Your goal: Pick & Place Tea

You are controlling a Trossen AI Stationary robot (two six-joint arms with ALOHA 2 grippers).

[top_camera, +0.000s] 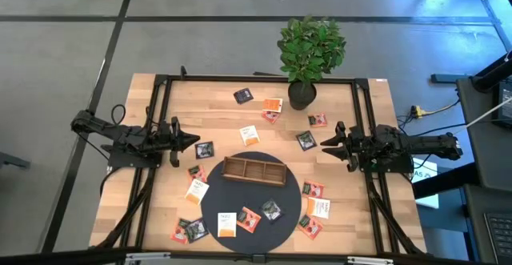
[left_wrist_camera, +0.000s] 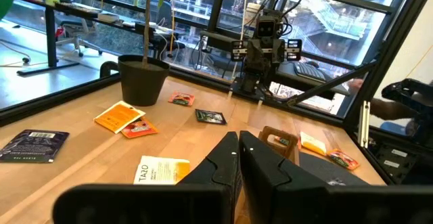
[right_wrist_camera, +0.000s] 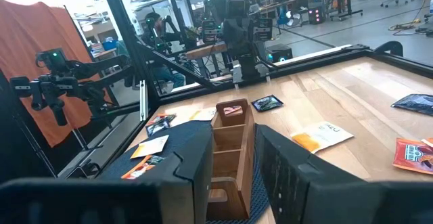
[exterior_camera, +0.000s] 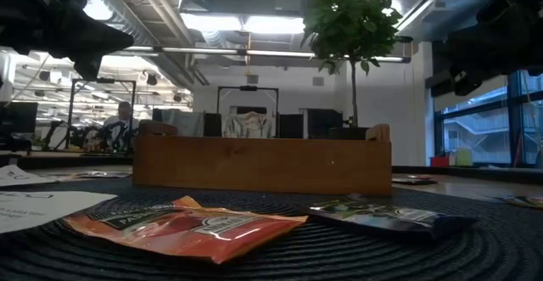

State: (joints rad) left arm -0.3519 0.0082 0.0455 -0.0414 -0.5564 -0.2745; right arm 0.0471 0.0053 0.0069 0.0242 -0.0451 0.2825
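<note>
Two grippers are held level above opposite table edges, pointing inward: the left gripper (top_camera: 192,141) pressed together and empty, the right gripper (top_camera: 326,145) spread and empty. Tea sachets are scattered around the wooden tray (top_camera: 254,170). A dark sachet (top_camera: 205,150) lies just ahead of the left fingertips, another dark sachet (top_camera: 306,140) just ahead of the right, so neither arm is clearly nearer.

Potted plant (top_camera: 309,53) beyond open central tabletop (top_camera: 224,125)

Counted on the counter (top_camera: 152,97): about twenty tea sachets (top_camera: 197,190), one wooden tray (top_camera: 254,170), one round mat (top_camera: 212,209), one potted plant (top_camera: 308,53).
</note>
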